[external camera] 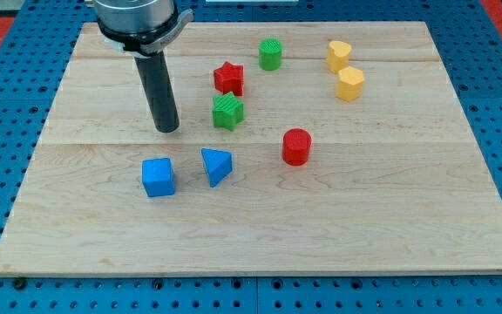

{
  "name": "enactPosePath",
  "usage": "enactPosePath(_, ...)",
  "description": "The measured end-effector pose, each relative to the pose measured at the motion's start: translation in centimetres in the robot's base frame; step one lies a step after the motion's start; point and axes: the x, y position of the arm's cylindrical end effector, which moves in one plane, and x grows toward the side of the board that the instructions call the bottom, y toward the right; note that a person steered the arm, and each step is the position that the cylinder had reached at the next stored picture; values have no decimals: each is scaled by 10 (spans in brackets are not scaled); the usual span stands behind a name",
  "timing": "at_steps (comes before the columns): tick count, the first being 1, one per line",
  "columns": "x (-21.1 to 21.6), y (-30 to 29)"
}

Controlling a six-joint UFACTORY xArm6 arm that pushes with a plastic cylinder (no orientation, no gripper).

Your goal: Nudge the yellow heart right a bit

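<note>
The yellow heart (338,55) lies near the view's top right of the wooden board (390,218). A yellow pentagon-like block (349,84) sits just below and to the right of it, almost touching. My tip (167,129) rests on the board far to the left of the heart, left of the green star (227,112) and above the blue cube (158,177). The tip touches no block.
A red star (228,78) and a green cylinder (270,54) lie between my tip and the heart. A red cylinder (296,146) sits mid-board. A blue triangle (217,166) lies right of the blue cube. The board's right edge is beyond the yellow blocks.
</note>
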Motion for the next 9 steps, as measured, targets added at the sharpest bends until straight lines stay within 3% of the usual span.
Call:
enactPosePath(2,-19,47)
enactPosePath(4,2,91)
enactPosePath(9,11,53)
